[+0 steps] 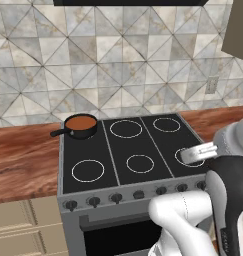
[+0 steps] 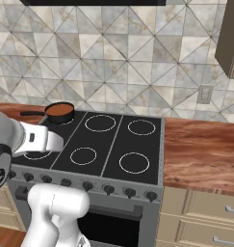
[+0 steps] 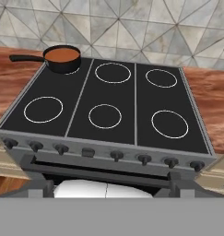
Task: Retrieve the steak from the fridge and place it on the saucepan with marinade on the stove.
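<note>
Here your tool [image 3: 106, 183] shows at the bottom of the hand view as two dark fingertips [image 3: 174, 180], one at lower left and one at lower right, standing wide apart with nothing between them: released, holding nothing.

The saucepan with marinade [image 1: 81, 126] sits in the upper left of the hand view, on the back-left burner of the stove [image 3: 114, 99]. Its long black handle [image 3: 26, 58] points toward the left edge of the frame, out over the wooden desk [image 1: 23, 160]. The reddish-brown liquid fills the pot and looks flat. The pan is well apart from the tool, diagonally up and left across the cooktop.

In the left base view the pan lies left of centre and the white arm [image 1: 193, 220] rises at lower right, one white link lying in front of the front-right burner. In the right base view the pan is at upper left, just above the white link [image 2: 39, 139] that crosses the stove's left side.

You will find no readable writing on the stove or the knobs [image 3: 116, 155].

The black top has five bare ring burners, so the middle and right of the cooktop are open. A row of dark knobs lines the front edge. Wooden desk runs on both sides, and a tiled wall [image 2: 118, 62] closes the back. A cabinet [image 2: 230, 38] hangs at the upper right of the right base view.
</note>
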Controlling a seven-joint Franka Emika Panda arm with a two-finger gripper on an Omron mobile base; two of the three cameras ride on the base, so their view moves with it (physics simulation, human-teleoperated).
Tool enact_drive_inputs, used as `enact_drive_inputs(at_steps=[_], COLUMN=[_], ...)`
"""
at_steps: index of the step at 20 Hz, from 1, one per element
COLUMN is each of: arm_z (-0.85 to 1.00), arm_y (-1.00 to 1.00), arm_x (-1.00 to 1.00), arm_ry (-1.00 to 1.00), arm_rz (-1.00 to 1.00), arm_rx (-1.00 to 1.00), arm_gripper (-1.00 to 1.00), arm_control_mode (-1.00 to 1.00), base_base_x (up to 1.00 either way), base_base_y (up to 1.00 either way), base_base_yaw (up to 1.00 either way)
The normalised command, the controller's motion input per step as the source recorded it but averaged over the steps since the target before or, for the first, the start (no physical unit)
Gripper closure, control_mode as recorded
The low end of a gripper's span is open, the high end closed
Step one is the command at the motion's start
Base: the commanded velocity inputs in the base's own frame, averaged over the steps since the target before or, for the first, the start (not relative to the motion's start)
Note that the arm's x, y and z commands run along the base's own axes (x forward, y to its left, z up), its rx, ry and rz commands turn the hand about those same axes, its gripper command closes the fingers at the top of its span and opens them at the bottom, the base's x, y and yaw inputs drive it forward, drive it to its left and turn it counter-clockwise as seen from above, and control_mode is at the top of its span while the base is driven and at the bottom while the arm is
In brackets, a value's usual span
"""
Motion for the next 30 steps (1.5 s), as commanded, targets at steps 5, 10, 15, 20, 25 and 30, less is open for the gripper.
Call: enact_drive_inputs(at_steps=[5, 10, 15, 20, 25, 30], arm_z=[0.0, 0.0, 0.0, 0.0, 0.0, 0.0], arm_y=[0.0, 0.0, 0.0, 0.0, 0.0, 0.0], arm_x=[-0.04, 0.0, 0.0, 0.0, 0.0, 0.0], arm_ry=[-0.01, 0.0, 0.0, 0.0, 0.0, 0.0], arm_rz=[0.0, 0.0, 0.0, 0.0, 0.0, 0.0], arm_rx=[0.0, 0.0, 0.0, 0.0, 0.0, 0.0], arm_gripper=[-1.0, -1.0, -1.0, -1.0, -1.0, -1.0], arm_control_mode=[1.0, 1.0, 1.0, 1.0, 1.0, 1.0], base_base_x=[-0.07, -0.15, -0.79, -0.98, -0.7, -0.49], base_base_y=[0.0, 0.0, 0.0, 0.0, 0.0, 0.0], base_base_yaw=[0.0, 0.0, 0.0, 0.0, 0.0, -0.03])
